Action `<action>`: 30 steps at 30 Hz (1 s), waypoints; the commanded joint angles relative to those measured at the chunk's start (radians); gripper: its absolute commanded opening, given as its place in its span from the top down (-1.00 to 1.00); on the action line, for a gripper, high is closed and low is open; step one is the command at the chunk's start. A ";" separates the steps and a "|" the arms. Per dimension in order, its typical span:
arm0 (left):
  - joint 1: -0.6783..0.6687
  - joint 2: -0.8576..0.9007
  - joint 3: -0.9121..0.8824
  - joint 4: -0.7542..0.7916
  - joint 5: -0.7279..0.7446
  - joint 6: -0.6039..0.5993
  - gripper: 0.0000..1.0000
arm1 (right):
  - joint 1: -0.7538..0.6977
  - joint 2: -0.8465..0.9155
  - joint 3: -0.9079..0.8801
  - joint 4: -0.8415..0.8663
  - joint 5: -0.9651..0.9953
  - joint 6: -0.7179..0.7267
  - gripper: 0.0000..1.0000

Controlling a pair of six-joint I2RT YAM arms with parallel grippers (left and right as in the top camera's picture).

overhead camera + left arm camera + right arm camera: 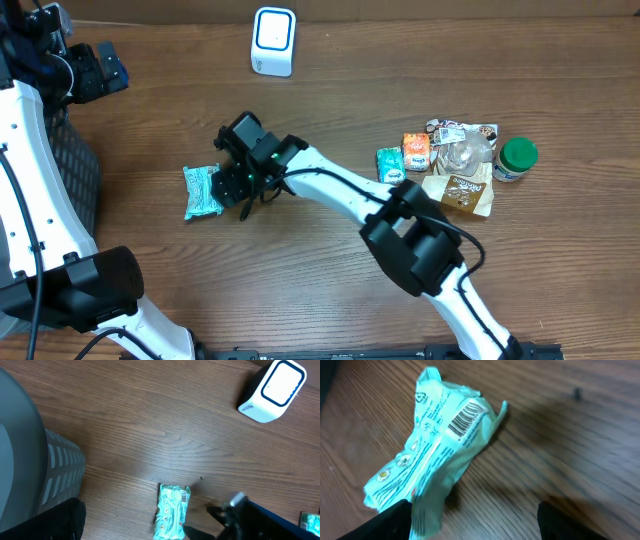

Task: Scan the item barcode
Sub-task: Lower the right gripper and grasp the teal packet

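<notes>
The teal snack packet point(203, 190) lies barcode-up, left of the table's middle. The right gripper point(238, 188) sits just beside it, fingers spread. The white scanner point(273, 41) stands far back. The left gripper point(100, 65) hangs wide open, far left.

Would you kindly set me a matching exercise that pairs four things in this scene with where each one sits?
Things:
1. white scanner
2. teal packet
3. green-lidded jar
4. black mesh basket

Places:
A. at the right end of the cluster of items
B. at the table's left side
C. standing alone near the far edge
D. lying on bare wood, barcode facing up

Pairs: 1-C, 2-D, 3-A, 4-B.
</notes>
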 commanded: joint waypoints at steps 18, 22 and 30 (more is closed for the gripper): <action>-0.003 0.000 0.006 0.004 0.011 -0.007 -1.00 | 0.078 0.029 0.043 0.124 0.156 0.057 -0.36; -0.003 0.000 0.006 0.004 0.011 -0.007 -0.99 | 0.072 0.029 0.044 0.149 0.215 0.084 -0.36; -0.003 0.000 0.006 0.004 0.011 -0.007 -0.99 | 0.069 0.029 0.044 0.330 0.286 0.024 0.33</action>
